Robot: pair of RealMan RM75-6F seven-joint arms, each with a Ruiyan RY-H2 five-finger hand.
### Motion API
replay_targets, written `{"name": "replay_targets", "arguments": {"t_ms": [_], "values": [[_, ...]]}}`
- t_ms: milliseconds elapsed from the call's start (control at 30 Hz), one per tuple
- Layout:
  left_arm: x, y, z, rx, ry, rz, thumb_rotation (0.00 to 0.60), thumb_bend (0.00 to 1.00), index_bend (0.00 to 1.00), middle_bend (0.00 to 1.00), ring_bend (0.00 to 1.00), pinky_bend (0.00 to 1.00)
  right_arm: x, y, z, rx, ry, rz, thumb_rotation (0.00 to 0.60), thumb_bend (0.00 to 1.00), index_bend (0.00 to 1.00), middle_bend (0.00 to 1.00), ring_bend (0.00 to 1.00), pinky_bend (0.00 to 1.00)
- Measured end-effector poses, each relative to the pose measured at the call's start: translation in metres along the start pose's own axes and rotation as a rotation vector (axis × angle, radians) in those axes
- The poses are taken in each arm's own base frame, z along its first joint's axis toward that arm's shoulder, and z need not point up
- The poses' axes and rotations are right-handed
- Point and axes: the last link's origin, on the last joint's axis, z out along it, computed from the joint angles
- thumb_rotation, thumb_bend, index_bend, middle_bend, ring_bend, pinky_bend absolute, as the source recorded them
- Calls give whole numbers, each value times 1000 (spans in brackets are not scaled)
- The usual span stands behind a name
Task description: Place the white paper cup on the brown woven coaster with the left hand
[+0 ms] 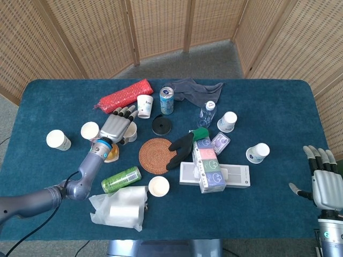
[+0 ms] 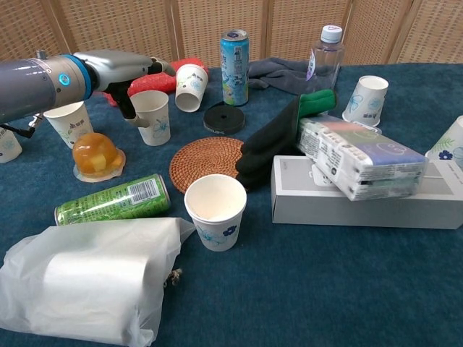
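The left hand [image 1: 116, 127], fingers spread and holding nothing, hovers over the white paper cup [image 2: 151, 116] at ten o'clock of the brown woven coaster [image 1: 156, 156]; light and crushable, it likely wants a gentle mid-wall grip.

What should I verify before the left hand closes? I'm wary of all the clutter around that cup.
1. Left hand at the white paper cup: ok, above it, thumb beside its wall.
2. Cup upright: ok.
3. Grip made: cannot tell; fingers look apart.
4. Brown woven coaster top bare: ok, but the black glove touches its edge.
5. Path to the coaster: ok.
6. Right hand out of the way: ok, open at the table's edge.
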Motion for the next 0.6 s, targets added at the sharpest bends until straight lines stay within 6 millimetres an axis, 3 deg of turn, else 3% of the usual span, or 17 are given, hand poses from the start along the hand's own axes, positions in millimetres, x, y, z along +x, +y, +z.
{"name": "replay_targets", "arguments": {"t_ms": [67, 200, 367, 600], "values": [[-1, 2, 1, 1, 9, 12, 600, 298, 0, 39, 49, 297, 0, 0, 0, -1, 1, 0, 600, 22, 0, 0, 0, 0], [-3, 4, 4, 7, 18, 41, 600, 311, 58, 291, 282, 419, 1, 1, 0, -3, 1, 2, 600, 20, 0, 0, 0, 0], [-7, 6, 5, 15, 24, 59, 600, 318, 94, 418, 400, 457, 1, 1, 0, -4, 3, 3, 600, 22, 0, 0, 0, 0], [-2, 8, 4, 16, 45, 56, 600, 317, 100, 433, 411, 461, 1, 2, 0, -6, 2, 4, 600, 21, 0, 0, 0, 0]]}}
